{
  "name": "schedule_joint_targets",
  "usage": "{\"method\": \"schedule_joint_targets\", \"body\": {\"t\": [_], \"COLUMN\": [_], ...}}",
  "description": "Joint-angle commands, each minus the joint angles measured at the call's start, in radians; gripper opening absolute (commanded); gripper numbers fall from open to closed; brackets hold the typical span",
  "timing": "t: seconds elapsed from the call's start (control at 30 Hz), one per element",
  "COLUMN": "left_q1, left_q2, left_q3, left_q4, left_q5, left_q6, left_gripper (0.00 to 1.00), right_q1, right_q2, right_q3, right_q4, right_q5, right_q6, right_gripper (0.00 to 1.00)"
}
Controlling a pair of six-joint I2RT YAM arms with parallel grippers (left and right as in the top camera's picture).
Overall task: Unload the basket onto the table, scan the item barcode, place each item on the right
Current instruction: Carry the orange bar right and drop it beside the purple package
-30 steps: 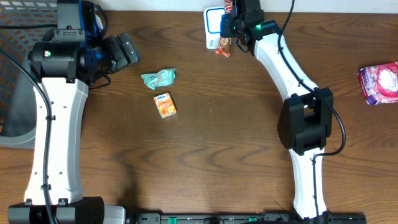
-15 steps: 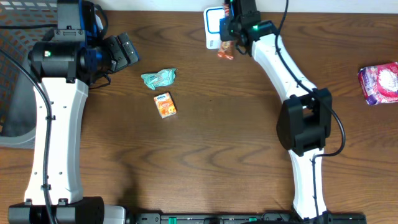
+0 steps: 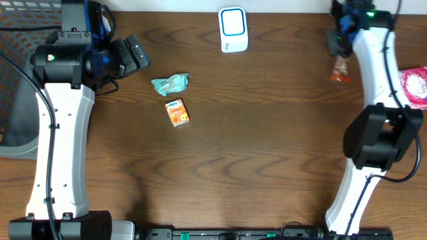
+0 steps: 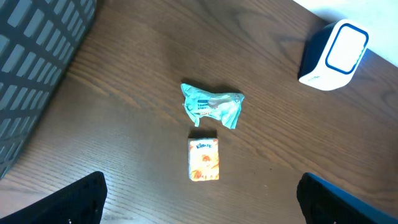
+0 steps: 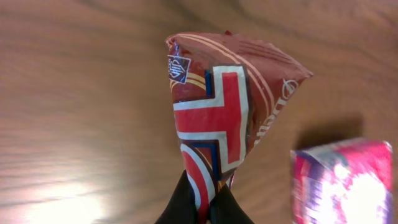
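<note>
Snack packet (image 5: 214, 118), red, pinched by right gripper (image 5: 200, 208), left gripper (image 4: 202, 199) wide open, grey basket (image 3: 13, 67) far left

Both arms same build: left arm (image 3: 59, 133) and right arm (image 3: 377, 60) have smooth white link shells with chunky black joint housings (image 3: 377, 137). A black cable (image 3: 48, 153) is routed along the outside of each. Left wrist end has blue sections (image 3: 100, 63) beside the black left gripper (image 3: 135, 55). Right arm has a green light (image 3: 369, 13) near its wrist. Right gripper (image 5: 200, 208) fingers are matte black and tapered. Black bases (image 3: 67, 227) sit at the table edge.
</note>
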Motion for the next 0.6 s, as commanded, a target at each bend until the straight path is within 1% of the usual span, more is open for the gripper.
{"method": "schedule_joint_targets", "body": {"t": [0.0, 0.07, 0.1, 0.13, 0.27, 0.33, 0.43, 0.53, 0.57], "left_q1": [0.005, 0.005, 0.005, 0.005, 0.005, 0.005, 0.005, 0.005, 0.005], "left_q2": [0.005, 0.005, 0.005, 0.005, 0.005, 0.005, 0.005, 0.005, 0.005], "left_q3": [0.000, 0.000, 0.000, 0.000, 0.000, 0.000, 0.000, 0.000, 0.000], "left_q4": [-0.003, -0.003, -0.003, -0.003, -0.003, -0.003, -0.003, -0.003, -0.003], "left_q5": [-0.006, -0.006, -0.006, -0.006, -0.006, -0.006, -0.006, -0.006, -0.006], "left_q6": [0.006, 0.006, 0.006, 0.006, 0.006, 0.006, 0.006, 0.006, 0.006], "left_gripper": [0.98, 0.98, 0.98, 0.98, 0.98, 0.98, 0.98, 0.98, 0.98], "right_q1": [-0.068, -0.108, -0.122, -0.133, -0.142, -0.127, -0.087, -0.027, -0.003], "right_q2": [0.038, 0.040, 0.040, 0.039, 0.018, -0.005, -0.050, -0.076, -0.076], "right_q3": [-0.005, -0.005, -0.005, -0.004, -0.002, -0.002, -0.002, -0.002, -0.002], "right_q4": [-0.005, -0.004, -0.004, -0.005, -0.021, -0.024, -0.035, -0.038, -0.037], "right_q5": [0.006, 0.007, 0.007, 0.012, 0.008, -0.056, -0.277, -0.539, -0.630], "right_q6": [-0.021, 0.037, 0.060, 0.072, 0.098, 0.107, 0.108, 0.163, 0.179], "right_gripper": [0.12, 0.61, 0.82, 0.90, 0.91, 0.92, 0.89, 0.79, 0.78]}}
